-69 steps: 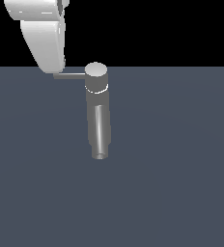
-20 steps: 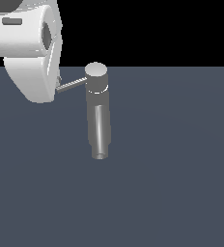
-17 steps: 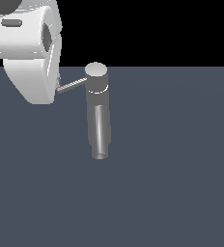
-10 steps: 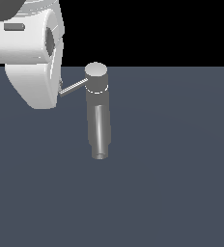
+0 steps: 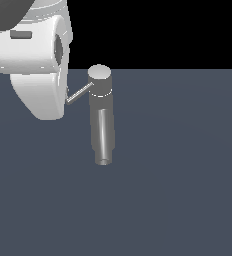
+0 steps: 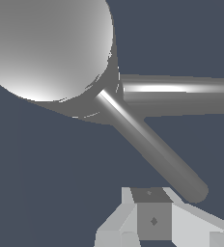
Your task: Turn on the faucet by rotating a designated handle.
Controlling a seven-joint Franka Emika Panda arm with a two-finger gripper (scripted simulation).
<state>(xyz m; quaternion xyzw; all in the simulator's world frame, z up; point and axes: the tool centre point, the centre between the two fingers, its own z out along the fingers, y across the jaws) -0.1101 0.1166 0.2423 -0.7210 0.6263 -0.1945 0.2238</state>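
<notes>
Handle [image 6: 150,144] tip just beside gripper [image 6: 152,219], rod axis slanting away toward faucet [image 5: 102,115] cap; finger spacing cannot be told.

White claw [image 5: 48,100] beside handle [image 5: 80,93], grey faucet [image 5: 101,115] upright

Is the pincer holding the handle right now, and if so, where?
Cannot tell: the pincer sits beside the tip of the handle, with no closed grip visible.
</notes>
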